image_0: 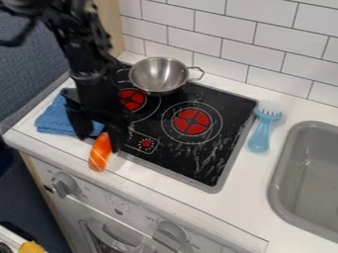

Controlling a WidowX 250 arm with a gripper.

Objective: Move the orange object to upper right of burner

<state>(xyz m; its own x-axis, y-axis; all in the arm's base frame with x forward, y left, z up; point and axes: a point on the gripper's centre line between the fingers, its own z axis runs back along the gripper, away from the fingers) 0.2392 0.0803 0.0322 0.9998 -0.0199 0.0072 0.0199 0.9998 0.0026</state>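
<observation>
1. Little steel pot (158,74), looped handles both sides, sitting back by the white wall tiles (231,29).
2. Blue cloth (54,120), kinda bunched up on the table's (257,207) left end.
3. Light blue scrub brush (261,136), bristles toward the tiles, just beside the grey sink (307,173).
4. Whitish knobs (64,185) down front.

I am black from my jointed arm (79,47) down to my claw (100,142), with faint grey glints along my knobbly links (67,22). A dark cable (25,34) bows out beside my upper links in a smooth curve, and below my narrow middle section (86,69) I widen into a blocky, angular housing (99,101) above the claw.
</observation>
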